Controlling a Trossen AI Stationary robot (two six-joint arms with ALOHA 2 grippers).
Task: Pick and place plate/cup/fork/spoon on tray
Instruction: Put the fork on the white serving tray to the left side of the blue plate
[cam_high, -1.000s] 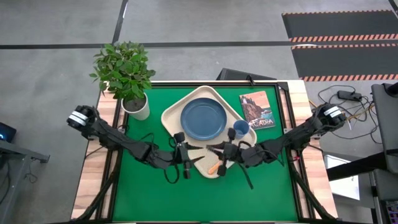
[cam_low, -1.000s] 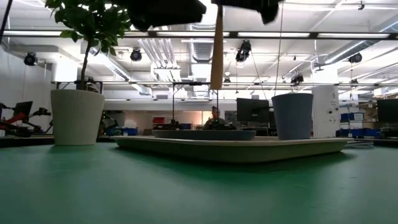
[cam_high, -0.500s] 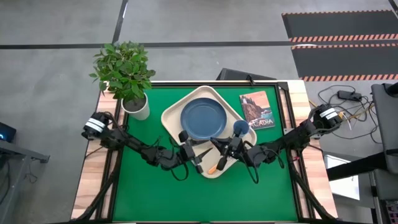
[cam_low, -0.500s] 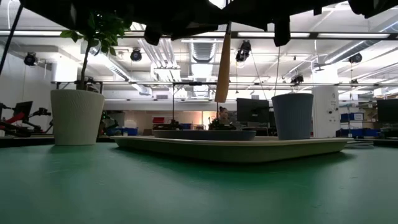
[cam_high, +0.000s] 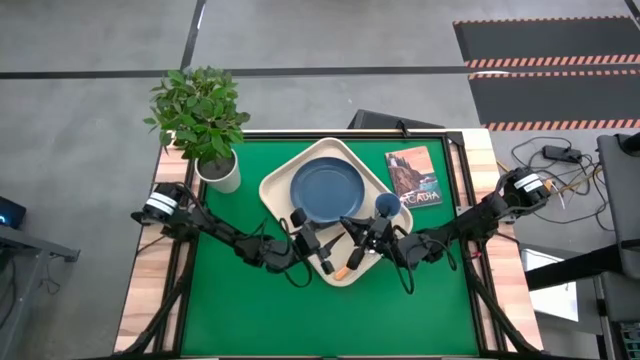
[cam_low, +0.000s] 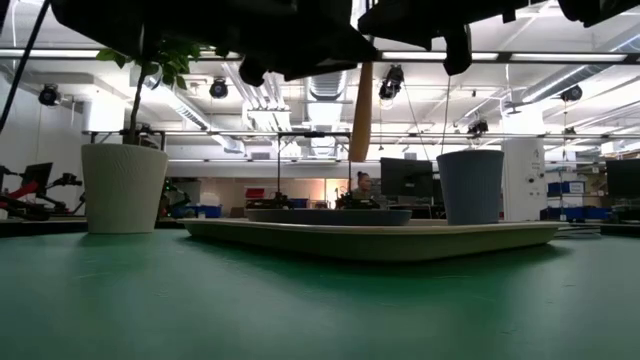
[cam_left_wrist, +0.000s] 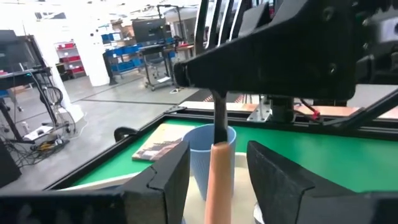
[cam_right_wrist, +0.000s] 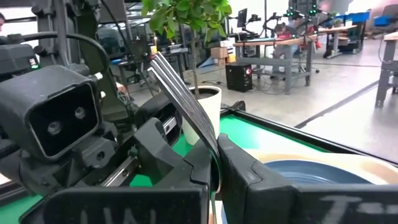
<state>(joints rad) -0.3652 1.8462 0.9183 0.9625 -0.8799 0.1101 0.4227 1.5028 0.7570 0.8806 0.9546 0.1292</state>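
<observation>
1. The fork (cam_right_wrist: 186, 99) hangs upright in the right gripper (cam_high: 352, 243), jaws pinched tight on its metal neck; the tines stand above them and the tan handle hangs below, over the near end of the tray (cam_high: 275, 185).
2. The left gripper (cam_high: 318, 250) sits just beside it, jaws spread wide with the handle (cam_left_wrist: 217, 180) between them, touching neither pad as far as I can judge.
3. The fork is likely light and stiff, with smooth metal that could twist in a narrow pinch. The thicker handle looks the surer place to hold, near its middle.
4. The plate (cam_high: 327, 191) lies flat on the tray beyond both jaws; the cup (cam_high: 387, 207) stands on the tray's corner just past the right jaws.
5. I cannot find the spoon.
6. The table (cam_high: 230, 310) is covered in green cloth, probably grippy enough that a dropped fork would not skid far.
7. A potted plant (cam_high: 205, 125) stands well off to the left jaws' side, and a book (cam_high: 412, 176) lies beyond the cup.
8. The room behind is an open workshop with desks, monitors and ceiling ducts.
</observation>
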